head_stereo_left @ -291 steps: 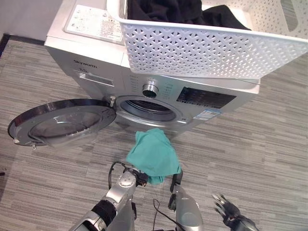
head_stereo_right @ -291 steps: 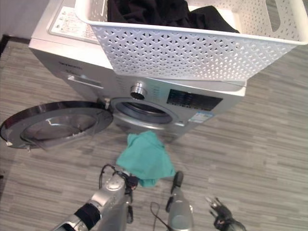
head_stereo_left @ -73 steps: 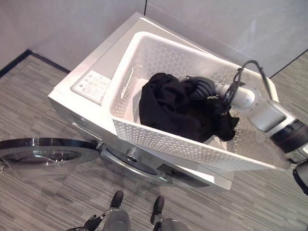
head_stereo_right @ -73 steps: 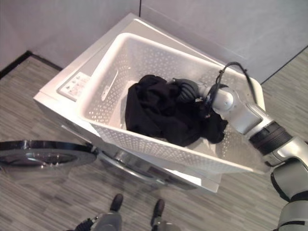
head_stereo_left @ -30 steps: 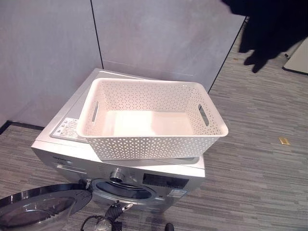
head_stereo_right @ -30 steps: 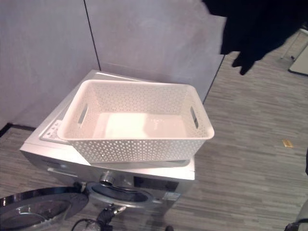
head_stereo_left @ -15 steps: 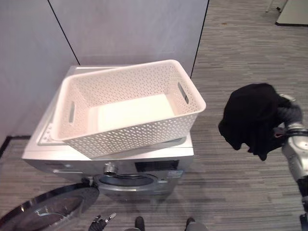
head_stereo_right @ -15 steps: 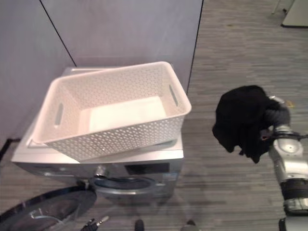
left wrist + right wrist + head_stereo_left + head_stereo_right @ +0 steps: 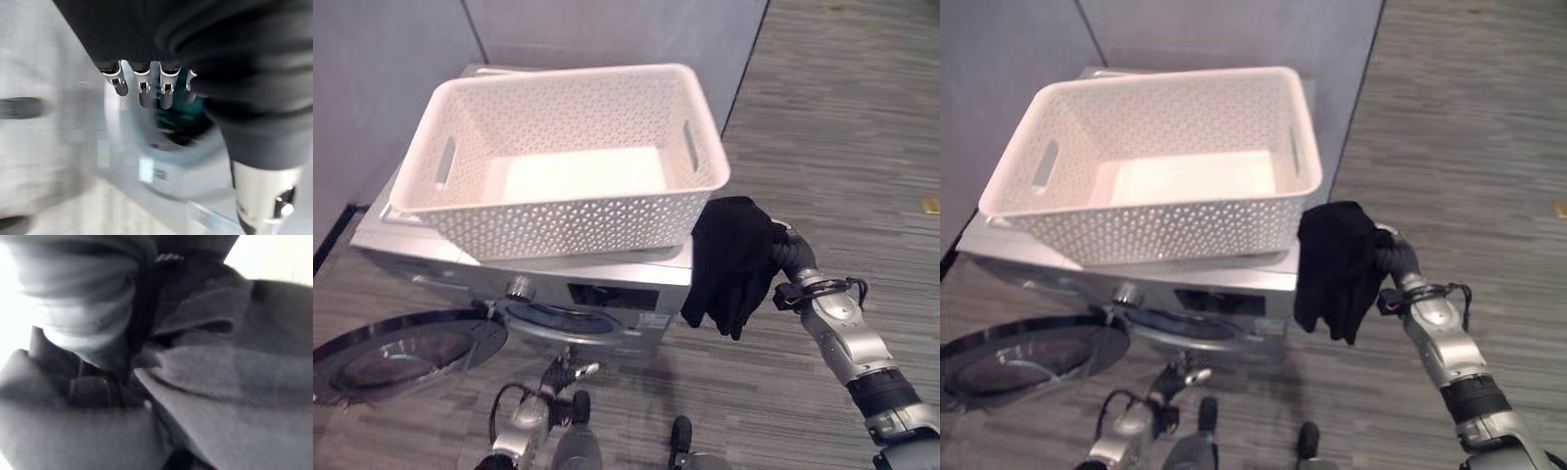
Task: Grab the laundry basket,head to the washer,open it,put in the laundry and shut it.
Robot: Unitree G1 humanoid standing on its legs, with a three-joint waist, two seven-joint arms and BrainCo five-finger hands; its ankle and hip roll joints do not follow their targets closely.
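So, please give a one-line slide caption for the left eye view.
Right hand holds black garment beside washer; white basket on top, door open.

Left hand point(image 9: 146, 90): fingers straight, side by side, holding nothing.
Washer point(image 9: 161, 169): silver front, blurred, past the fingertips.
Drum opening point(image 9: 183, 122): round and dark, beyond the fingers.
Green cloth point(image 9: 178, 117): teal patch inside the opening, indistinct.

Your count: one of most things, two hands

You have one basket point(image 9: 558, 157), one washer point(image 9: 607, 284) with one open door point(image 9: 401, 352), one black garment point(image 9: 734, 259), one teal cloth point(image 9: 183, 115) inside the drum, and two hands: left point(image 9: 563, 374) and right point(image 9: 781, 245).
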